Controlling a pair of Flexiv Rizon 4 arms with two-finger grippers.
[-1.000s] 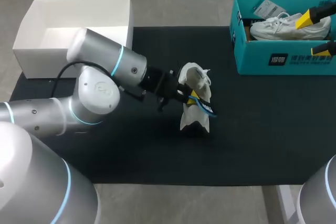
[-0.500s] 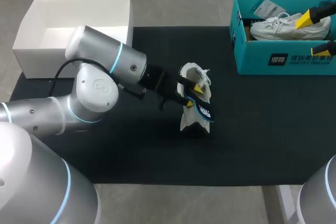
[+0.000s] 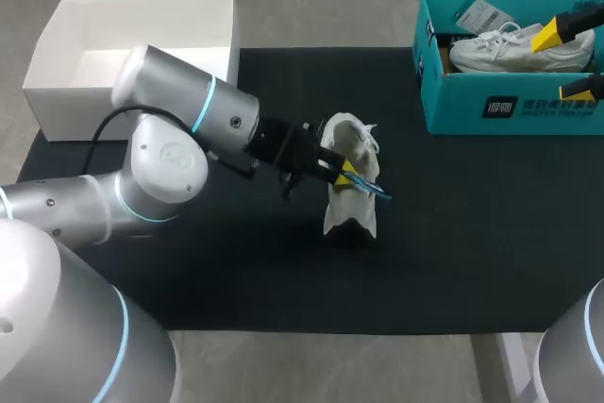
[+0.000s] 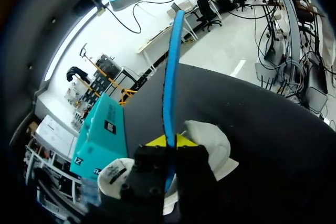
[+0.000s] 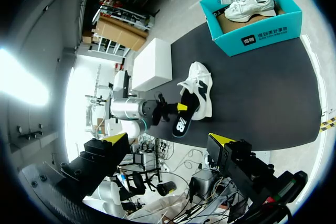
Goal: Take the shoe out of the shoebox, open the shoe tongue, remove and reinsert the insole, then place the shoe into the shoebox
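The insole step looks to be in hand: the left gripper (image 3: 347, 175) is clamped on the blue-edged insole (image 3: 371, 190), out of the white shoe (image 3: 349, 143) that stands on the desk (image 3: 472, 233); next, I reckon, it wants lining up with the shoe's mouth and sliding in; the right gripper (image 5: 169, 139) hangs high, fingers wide apart; the teal shoebox (image 3: 453, 106) holds a second sneaker (image 3: 514, 49); the white box (image 3: 57, 106) looks empty.

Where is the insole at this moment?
In the head view the insole is near the middle of the black mat, pinched in the left gripper against the white shoe, left of the teal shoebox.
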